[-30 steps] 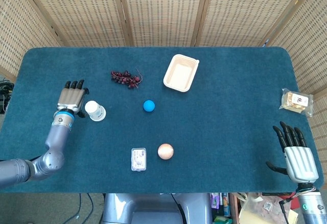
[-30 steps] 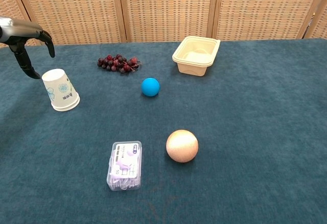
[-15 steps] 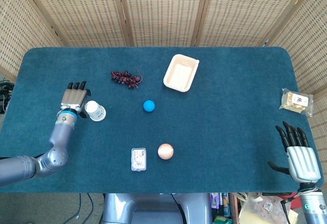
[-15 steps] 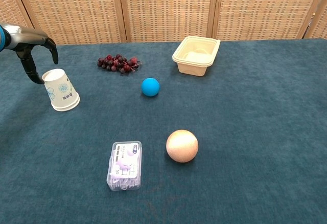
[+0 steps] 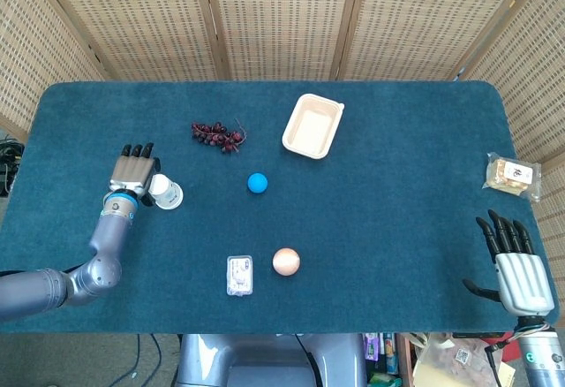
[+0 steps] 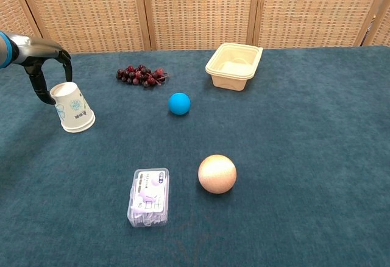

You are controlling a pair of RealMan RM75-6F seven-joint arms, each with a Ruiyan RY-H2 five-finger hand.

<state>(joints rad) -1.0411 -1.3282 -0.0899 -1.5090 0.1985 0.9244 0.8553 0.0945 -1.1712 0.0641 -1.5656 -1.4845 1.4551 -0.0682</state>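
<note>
White paper cup (image 6: 72, 106), upside down, looks light and crushable; my spread, empty left robot hand (image 5: 132, 172) should clasp its sides gently.

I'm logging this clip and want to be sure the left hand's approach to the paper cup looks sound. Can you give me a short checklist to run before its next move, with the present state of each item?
1. Left hand close beside the paper cup: ok; its fingers curve around the cup's upper end.
2. Hand has a firm hold on the cup: cannot tell; contact is not clear in either view.
3. Cup standing steady: ok; it sits upside down and flat on the table.
4. Room around the cup: ok; the grapes and the blue ball lie apart from it.
5. Right hand out of the way: ok; it is open at the table's far right edge, holding nothing.
</note>
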